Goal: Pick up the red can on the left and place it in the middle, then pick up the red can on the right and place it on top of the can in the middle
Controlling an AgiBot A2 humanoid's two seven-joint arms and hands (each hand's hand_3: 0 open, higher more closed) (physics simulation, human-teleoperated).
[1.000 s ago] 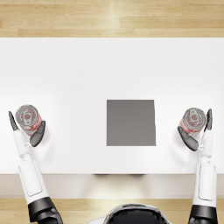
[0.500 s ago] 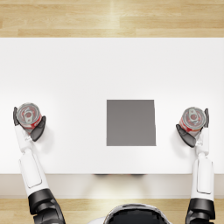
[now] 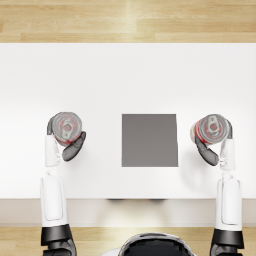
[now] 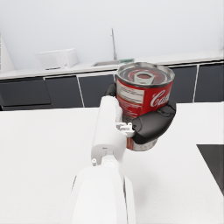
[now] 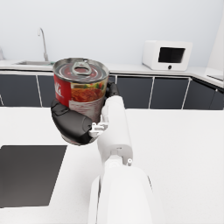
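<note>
Left fingers [image 4: 154, 124]: wrapped on the left soup can [image 3: 66, 127], left of the dark mat [image 3: 149, 140].
Right fingers [image 5: 72, 124]: wrapped on the right soup can [image 3: 210, 129], right of the mat.
Advice: carry 1 can at a time; keep it upright, set it flat mid-mat on the table [image 3: 125, 75].

A broad white table [image 3: 130, 80] stands on a pale wooden plank floor [image 3: 125, 20]. Behind it, dark cabinets [image 5: 166, 92] carry a white countertop with a white microwave [image 5: 167, 55] and a chrome tap [image 5: 43, 38].
</note>
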